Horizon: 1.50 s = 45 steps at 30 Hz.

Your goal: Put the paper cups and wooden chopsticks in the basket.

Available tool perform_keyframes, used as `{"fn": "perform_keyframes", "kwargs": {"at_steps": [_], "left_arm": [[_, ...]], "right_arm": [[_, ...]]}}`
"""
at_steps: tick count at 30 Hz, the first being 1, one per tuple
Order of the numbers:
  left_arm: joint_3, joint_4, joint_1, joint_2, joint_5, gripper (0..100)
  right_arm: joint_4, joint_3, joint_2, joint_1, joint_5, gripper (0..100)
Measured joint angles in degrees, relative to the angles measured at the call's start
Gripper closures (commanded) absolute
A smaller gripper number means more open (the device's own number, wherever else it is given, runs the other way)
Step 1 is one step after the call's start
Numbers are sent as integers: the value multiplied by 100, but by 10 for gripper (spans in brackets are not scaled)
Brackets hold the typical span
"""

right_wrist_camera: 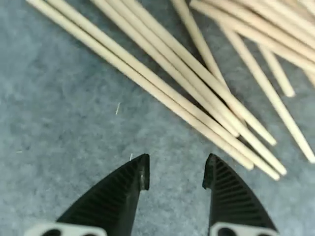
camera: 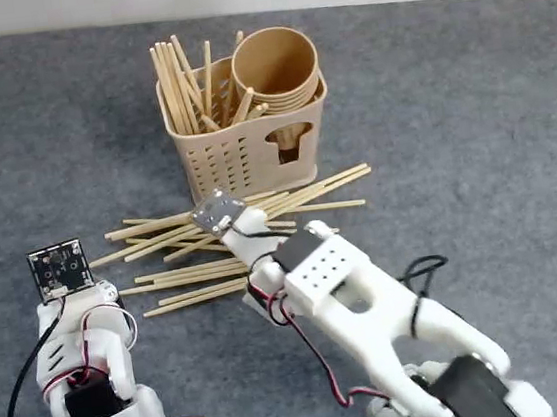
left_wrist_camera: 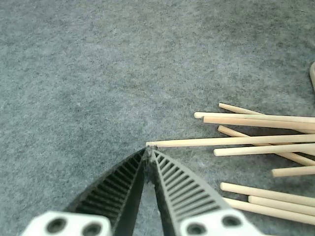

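Note:
A beige slotted basket [camera: 243, 157] stands at the back of the grey carpet. It holds a stack of paper cups [camera: 277, 63] and a bunch of upright wooden chopsticks [camera: 178, 79]. Several loose chopsticks [camera: 190, 274] lie flat in front of the basket. My left gripper [left_wrist_camera: 149, 151] is shut with nothing in it, its tips just at the end of one lying chopstick [left_wrist_camera: 231, 141]. My right gripper [right_wrist_camera: 175, 172] is open low over the carpet, a short way from the ends of several chopsticks [right_wrist_camera: 172, 83], nothing between its fingers.
The left arm [camera: 79, 352] stands at the front left, the right arm [camera: 370, 309] stretches in from the front right toward the pile. Bare carpet [camera: 473, 146] lies to the right of the basket and to its left.

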Motion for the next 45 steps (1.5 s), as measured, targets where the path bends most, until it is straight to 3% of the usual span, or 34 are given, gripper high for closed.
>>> {"fn": "perform_keyframes", "kwargs": {"at_steps": [9, 15, 20, 45], "left_arm": [[0, 0, 0, 0, 0, 992], [0, 0, 0, 0, 0, 992], [0, 0, 0, 0, 0, 992], [0, 0, 0, 0, 0, 992]], "right_arm": [[-607, -466, 1310, 9, 62, 820], [-721, -607, 1547, 26, 62, 980], [-730, -589, 1635, -18, 62, 994], [-237, 1152, -1046, -9, 62, 988]]}}
